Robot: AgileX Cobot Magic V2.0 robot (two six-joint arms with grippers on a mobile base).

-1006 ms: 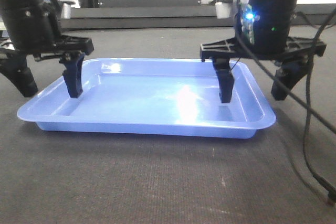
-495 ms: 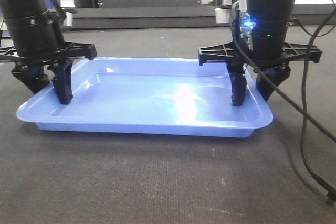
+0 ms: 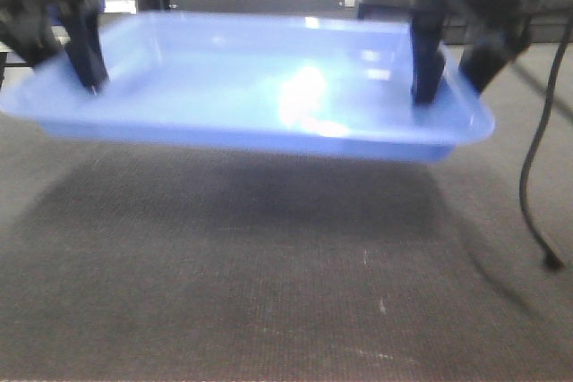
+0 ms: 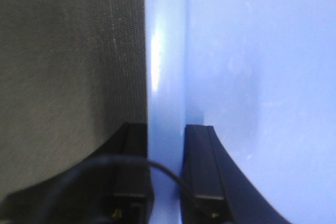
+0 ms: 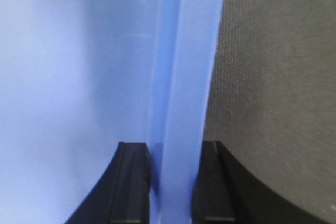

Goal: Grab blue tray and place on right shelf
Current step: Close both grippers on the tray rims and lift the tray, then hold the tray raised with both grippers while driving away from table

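The blue tray (image 3: pixel 242 87) hangs clear of the grey textured desk (image 3: pixel 269 301) (its shadow lies below), roughly level. The left pincer (image 3: pixel 63 46) is clamped on its left rim, the right pincer (image 3: pixel 454 64) on its right rim, one finger inside, one outside.

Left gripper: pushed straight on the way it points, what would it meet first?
The blue tray's rim, which the left gripper is clamping; beyond that, probably the grey carpet below, though depth is unclear.

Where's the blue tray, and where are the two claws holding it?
blue tray (image 3: pixel 224 87): front view, inner floor.
left gripper (image 4: pixel 167 148): left wrist view, between its fingertips.
right gripper (image 5: pixel 172 153): right wrist view, between its fingertips.
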